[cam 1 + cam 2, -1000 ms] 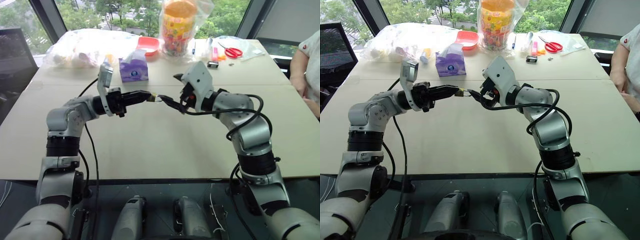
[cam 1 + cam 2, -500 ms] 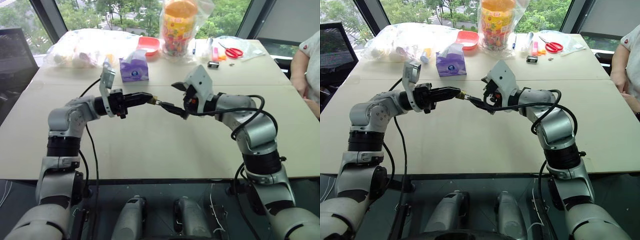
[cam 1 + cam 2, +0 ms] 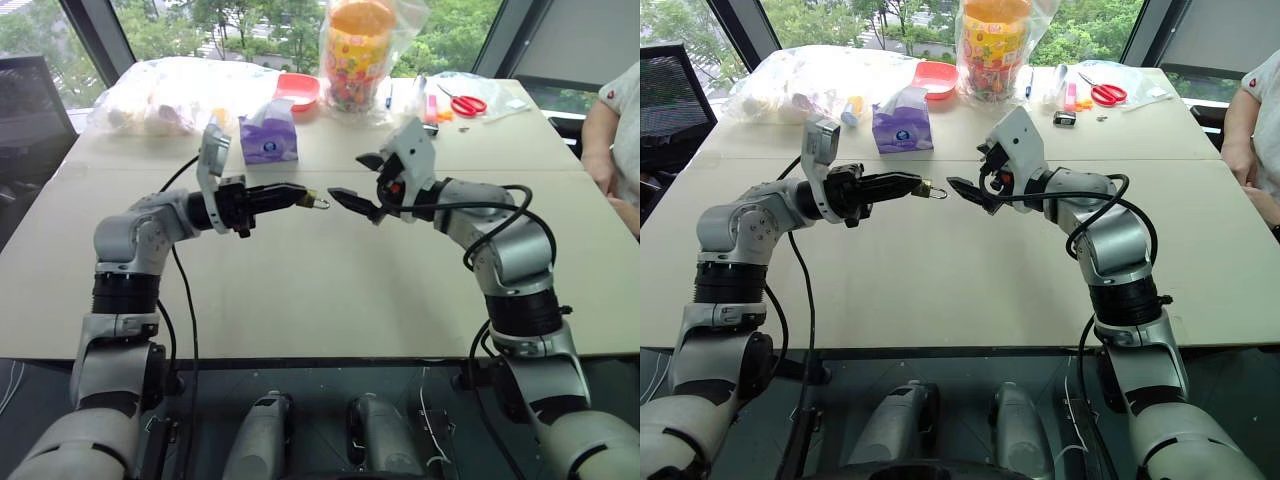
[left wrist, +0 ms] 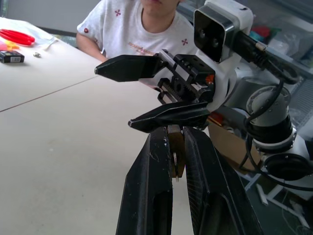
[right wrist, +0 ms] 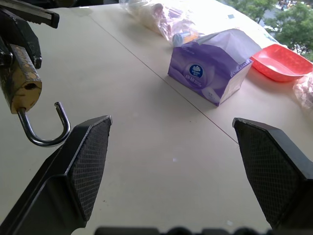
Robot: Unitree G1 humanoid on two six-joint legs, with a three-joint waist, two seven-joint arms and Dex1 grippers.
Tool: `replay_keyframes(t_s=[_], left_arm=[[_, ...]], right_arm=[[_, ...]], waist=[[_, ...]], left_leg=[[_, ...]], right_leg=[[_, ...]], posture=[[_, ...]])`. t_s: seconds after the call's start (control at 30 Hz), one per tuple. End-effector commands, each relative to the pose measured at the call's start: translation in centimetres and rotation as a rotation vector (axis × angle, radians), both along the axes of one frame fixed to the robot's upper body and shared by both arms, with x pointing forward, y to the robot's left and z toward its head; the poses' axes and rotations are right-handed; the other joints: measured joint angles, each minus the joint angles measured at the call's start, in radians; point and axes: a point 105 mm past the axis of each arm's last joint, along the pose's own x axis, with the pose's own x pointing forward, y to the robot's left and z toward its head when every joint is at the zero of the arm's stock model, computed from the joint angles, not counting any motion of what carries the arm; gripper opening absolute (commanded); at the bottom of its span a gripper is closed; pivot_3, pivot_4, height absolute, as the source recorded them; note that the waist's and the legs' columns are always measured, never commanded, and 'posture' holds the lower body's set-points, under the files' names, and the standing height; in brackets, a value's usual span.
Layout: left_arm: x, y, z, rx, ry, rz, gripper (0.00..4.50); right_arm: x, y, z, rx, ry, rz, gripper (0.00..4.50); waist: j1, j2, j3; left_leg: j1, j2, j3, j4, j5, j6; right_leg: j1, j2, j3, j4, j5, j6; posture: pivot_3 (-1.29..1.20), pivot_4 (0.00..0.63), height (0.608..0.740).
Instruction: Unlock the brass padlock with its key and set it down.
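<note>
Brass padlock (image 5: 19,81) pinched in left fingers (image 4: 151,166), shackle open; right fingers (image 5: 83,161) spread, just apart.

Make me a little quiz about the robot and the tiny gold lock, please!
1. True or false: the brass padlock lies flat on the table.
2. Which gripper is shut on the brass padlock? A) the left gripper B) the right gripper
3. Fill in: the padlock's silver shackle has one end ____ of the body.

Key
1. False. It is held up in the air above the table.
2. A. The right gripper stands open just beside it, holding nothing.
3. Out. The shackle hangs open like a hook, so the padlock is unlocked.
</note>
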Motion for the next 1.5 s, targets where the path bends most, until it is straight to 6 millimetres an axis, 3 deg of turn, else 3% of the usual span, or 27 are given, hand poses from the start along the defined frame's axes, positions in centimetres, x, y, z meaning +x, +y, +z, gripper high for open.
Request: replay_keyframes(t_s=[0.03, 0.43, 0.6, 0.67, 0.77, 0.9, 0.97, 1.27, 1.3, 1.5], left_arm=[[-0.5, 0.2, 1.6, -0.019, -0.064, -0.013, 0.0], [-0.3, 0.5, 1.4, -0.019, -0.058, 0.009, 0.0], [0.5, 0.5, 0.9, -0.017, -0.033, 0.042, 0.0], [0.9, 0.2, -0.5, -0.004, 0.023, 0.066, 0.0], [1.9, -1.1, -2.9, 0.006, 0.124, 0.111, 0.0], [3.6, -4.5, -6.4, 0.011, 0.322, 0.155, 0.0], [4.3, -5.9, -8.0, 0.046, 0.378, 0.174, 0.0], [5.9, -8.0, -9.8, 0.077, 0.501, 0.195, 0.0], [5.8, -8.0, -9.9, 0.085, 0.499, 0.187, 0.93], [5.9, -7.3, -10.3, 0.161, 0.445, 0.197, 3.27]], right_arm=[[-0.5, 1.0, 1.1, -0.01, -0.053, 0.064, 4.14], [-1.6, 1.8, 0.2, -0.045, -0.048, 0.13, 4.14], [-1.0, -0.5, -1.2, -0.127, -0.045, 0.049, 4.14], [-0.9, -3.1, -2.8, -0.218, -0.032, -0.007, 4.14], [-3.2, -5.5, -4.7, -0.342, 0.031, 0.039, 4.14], [-6.9, -5.0, -5.2, -0.392, 0.093, 0.153, 4.14], [-7.6, -4.8, -5.6, -0.426, 0.106, 0.166, 4.14], [-7.1, -4.2, -5.6, -0.402, 0.101, 0.085, 4.14], [-7.1, -4.1, -5.6, -0.395, 0.102, 0.077, 4.19], [-6.8, -4.3, -5.6, -0.356, 0.125, 0.028, 4.19]], waist=[[0.0, 0.0, 0.0], [0.001, 0.0, 0.0], [0.003, 0.0, 0.0], [0.007, 0.0, 0.0], [0.025, 0.0, 0.0], [0.024, 0.0, 0.0], [0.025, -0.001, 0.0], [0.026, -0.001, 0.0], [0.027, -0.001, 0.0], [0.026, -0.001, 0.0]], left_leg=[[0.0, 0.0, 0.0, 0.0, 0.0, 0.0], [0.0, 0.0, 0.0, 0.0, 0.0, 0.0], [0.0, 0.0, 0.0, 0.0, 0.0, 0.0], [0.0, 0.0, 0.0, 0.0, 0.0, 0.0], [0.0, -0.001, 0.0, 0.0, -0.001, 0.001], [-0.001, 0.0, 0.001, 0.001, -0.001, 0.002], [-0.001, 0.0, 0.0, 0.001, -0.001, 0.002], [-0.001, 0.0, 0.001, 0.002, -0.001, 0.002], [-0.001, 0.0, 0.001, 0.002, -0.001, 0.002], [-0.002, 0.0, 0.001, 0.002, -0.001, 0.002]], right_leg=[[0.0, 0.0, 0.0, 0.0, 0.0, 0.0], [0.0, 0.0, 0.0, 0.0, 0.0, 0.0], [0.0, 0.0, 0.0, 0.0, 0.0, 0.0], [0.0, 0.0, 0.0, -0.001, 0.0, 0.0], [0.002, 0.0, 0.0, -0.003, 0.0, 0.0], [0.001, 0.0, 0.0, -0.004, 0.0, 0.0], [0.001, 0.0, -0.001, -0.003, 0.0, 0.0], [0.001, 0.0, -0.001, -0.004, 0.0, 0.0], [0.002, 0.0, -0.001, -0.004, 0.0, 0.001], [0.002, -0.001, -0.001, -0.005, 0.0, 0.001]], posture=[[0.0, 0.15, 0.74], [0.0, 0.15, 0.74], [0.0, 0.15, 0.74], [0.0, 0.15, 0.74], [0.0, 0.15, 0.74], [0.0, 0.15, 0.74], [0.0, 0.15, 0.74], [0.0, 0.15, 0.74], [0.0, 0.15, 0.74], [0.0, 0.15, 0.74]])
